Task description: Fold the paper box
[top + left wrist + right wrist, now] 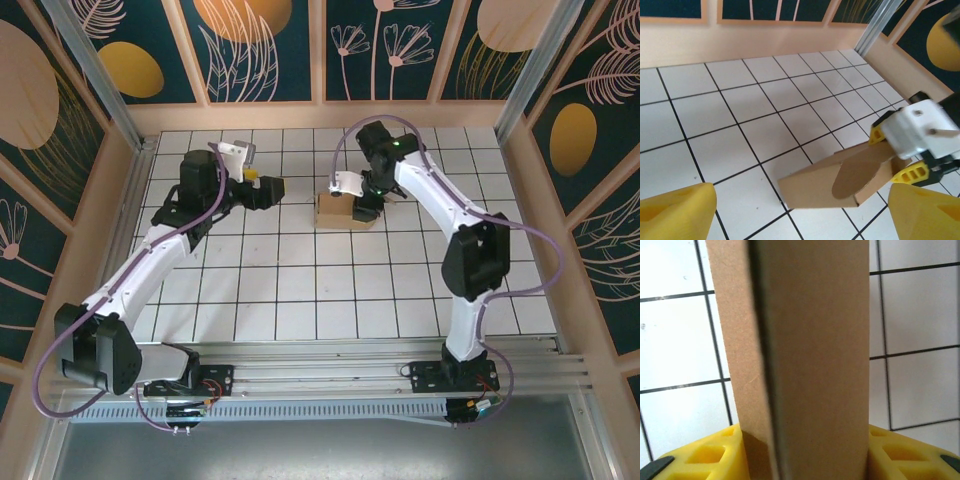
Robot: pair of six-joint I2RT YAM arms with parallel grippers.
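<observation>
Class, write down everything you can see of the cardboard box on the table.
The box is plain brown cardboard, unprinted, partly folded into a small squarish shape. In the left wrist view its top panel slopes and a rounded flap lies against its side. It rests on the white gridded table, near the middle, towards the far side. The right arm holds it, jaws about half open across a wide folded part. Nothing else touches it.
</observation>
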